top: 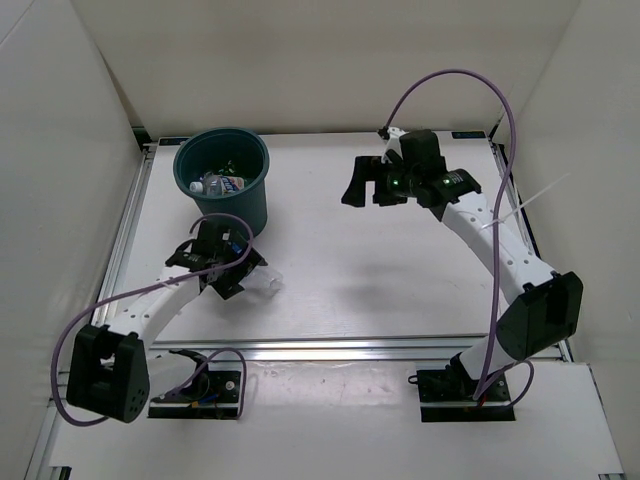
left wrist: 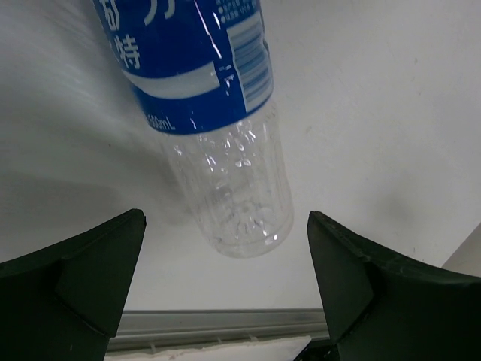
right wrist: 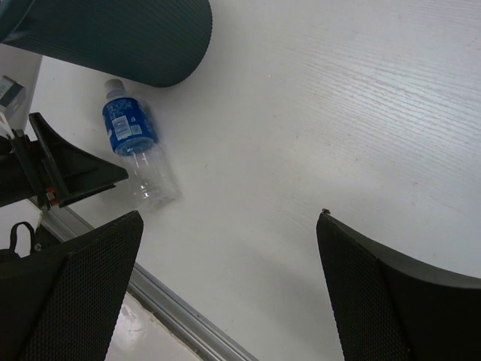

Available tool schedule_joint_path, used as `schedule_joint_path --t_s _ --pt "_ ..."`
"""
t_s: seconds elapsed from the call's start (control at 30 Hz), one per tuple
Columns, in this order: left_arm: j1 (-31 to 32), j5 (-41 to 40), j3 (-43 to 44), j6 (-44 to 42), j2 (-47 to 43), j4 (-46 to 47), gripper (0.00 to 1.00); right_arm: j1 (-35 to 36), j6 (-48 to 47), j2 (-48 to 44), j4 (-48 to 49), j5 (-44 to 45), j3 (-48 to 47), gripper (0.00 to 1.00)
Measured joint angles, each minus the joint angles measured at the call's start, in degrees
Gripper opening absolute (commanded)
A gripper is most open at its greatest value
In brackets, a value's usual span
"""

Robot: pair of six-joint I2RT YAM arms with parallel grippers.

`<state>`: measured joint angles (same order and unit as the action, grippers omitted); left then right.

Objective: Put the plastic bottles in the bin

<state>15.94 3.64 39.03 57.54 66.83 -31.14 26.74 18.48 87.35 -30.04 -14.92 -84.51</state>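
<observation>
A clear plastic bottle with a blue label (left wrist: 203, 83) lies on the white table, cap toward the bin and base toward the front rail. It also shows in the right wrist view as the bottle (right wrist: 137, 154), and its clear end (top: 270, 284) pokes out beside my left gripper (top: 228, 268). That left gripper (left wrist: 225, 278) hangs open just short of the bottle's base, touching nothing. The dark teal bin (top: 190, 160) stands at the back left with a labelled bottle (top: 222, 185) lying inside. My right gripper (top: 375, 187) is raised at the back right, open and holding nothing.
The bin's wall (right wrist: 128, 37) rises just beyond the lying bottle. A metal rail (left wrist: 225, 323) runs along the table's front edge close behind my left gripper. White walls enclose the table on three sides. Purple cables loop over both arms.
</observation>
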Motion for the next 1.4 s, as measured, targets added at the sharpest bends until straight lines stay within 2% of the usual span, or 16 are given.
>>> schedule_joint_path --t_s 0.33,0.4,0.43,0.5,0.6,0.7,0.77,0.93,1.03,1.13,1.27,1.4 --pt "0.00 -2.82 1.16 1.07 9.46 2.34 1.00 0.00 -1.73 -1.81 -0.26 1.38 1.33 1.00" --pt "0.00 -2.84 1.20 1.22 10.43 2.47 0.93 -0.07 -2.19 -2.29 -0.24 1.66 1.81 1.00" --pt "0.00 -2.86 1.20 1.46 10.75 2.49 0.83 -0.09 -2.34 -2.47 -0.39 1.75 1.95 1.00" --pt "-0.09 -2.86 1.16 1.73 11.08 2.54 0.73 -0.15 -2.49 -2.54 -0.46 1.97 2.03 1.00" --pt "-0.28 -2.82 0.15 2.08 10.86 3.13 0.64 -0.17 -2.54 -2.56 -0.48 2.60 2.29 1.00" --pt "-1.20 -2.03 -2.14 2.14 8.28 3.85 0.57 -0.26 -2.58 -2.56 -0.48 2.80 2.56 1.00" --pt "-1.79 -1.20 -4.28 2.84 5.01 3.21 0.57 -0.33 -2.60 -2.56 -0.52 2.86 2.64 1.00" --pt "-2.58 -2.86 -6.01 7.50 -10.97 -4.92 0.57 -0.44 -2.60 -2.56 -0.50 2.99 2.67 1.00" --pt "-2.71 -8.96 0.79 8.81 -18.18 -13.00 0.57 -0.55 -2.56 -2.56 -0.52 2.97 2.67 1.00" --pt "-2.75 -16.28 12.00 8.24 -19.93 -17.81 0.57 -0.79 -2.47 -2.45 -0.50 2.86 2.67 1.00" --pt "-2.82 -25.31 29.81 3.23 -14.91 -17.90 0.58 -0.85 -2.36 -1.44 -0.50 2.69 2.60 1.00" --pt "-2.97 -29.88 43.82 -3.26 -4.07 -15.50 0.61 -0.85 -2.08 0.02 -0.55 2.54 2.10 1.00"
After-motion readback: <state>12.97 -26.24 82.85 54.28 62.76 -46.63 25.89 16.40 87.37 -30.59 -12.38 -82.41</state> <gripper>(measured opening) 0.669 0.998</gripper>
